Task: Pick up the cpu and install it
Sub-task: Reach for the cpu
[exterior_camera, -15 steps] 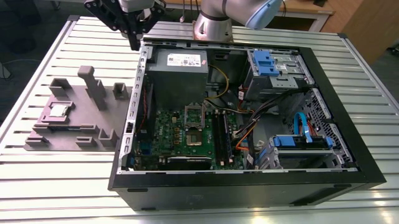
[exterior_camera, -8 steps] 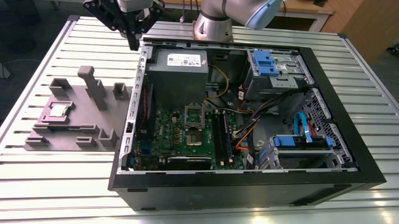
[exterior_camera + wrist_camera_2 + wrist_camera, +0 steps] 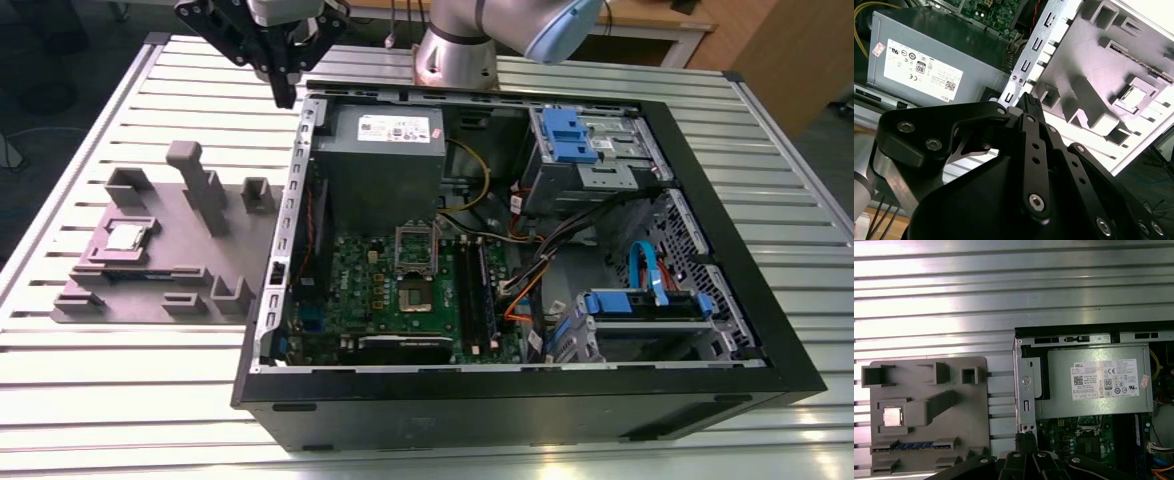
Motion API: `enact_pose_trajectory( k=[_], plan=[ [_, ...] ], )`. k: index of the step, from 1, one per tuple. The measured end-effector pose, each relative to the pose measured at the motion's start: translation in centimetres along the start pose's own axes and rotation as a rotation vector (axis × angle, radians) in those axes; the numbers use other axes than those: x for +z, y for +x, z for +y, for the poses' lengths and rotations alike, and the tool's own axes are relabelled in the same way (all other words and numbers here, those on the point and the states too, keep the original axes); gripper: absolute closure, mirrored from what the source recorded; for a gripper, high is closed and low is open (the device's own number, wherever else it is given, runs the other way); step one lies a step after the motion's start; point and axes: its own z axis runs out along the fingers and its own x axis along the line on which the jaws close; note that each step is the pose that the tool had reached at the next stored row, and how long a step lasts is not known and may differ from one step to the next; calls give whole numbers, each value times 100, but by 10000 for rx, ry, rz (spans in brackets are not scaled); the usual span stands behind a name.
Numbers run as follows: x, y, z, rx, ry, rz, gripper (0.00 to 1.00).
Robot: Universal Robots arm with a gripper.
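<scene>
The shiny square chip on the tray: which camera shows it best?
The first wrist view: it sees the small silver square chip from directly above. The exterior view shows it obliquely; the second wrist view, tilted.

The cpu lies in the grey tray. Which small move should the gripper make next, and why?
Probably shift the gripper toward the exterior view's left, over the tray, until it stands above the cpu. The gripper hangs shut and empty at the computer case wall, beside the power supply, while the cpu lies untouched in its tray pocket.
</scene>
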Motion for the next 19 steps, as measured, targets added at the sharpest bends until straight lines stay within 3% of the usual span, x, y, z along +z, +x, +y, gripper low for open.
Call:
enact_pose_trajectory(
  k=[19],
  plan=[
    [2,57,-4,1,2,9,90]
  ],
)
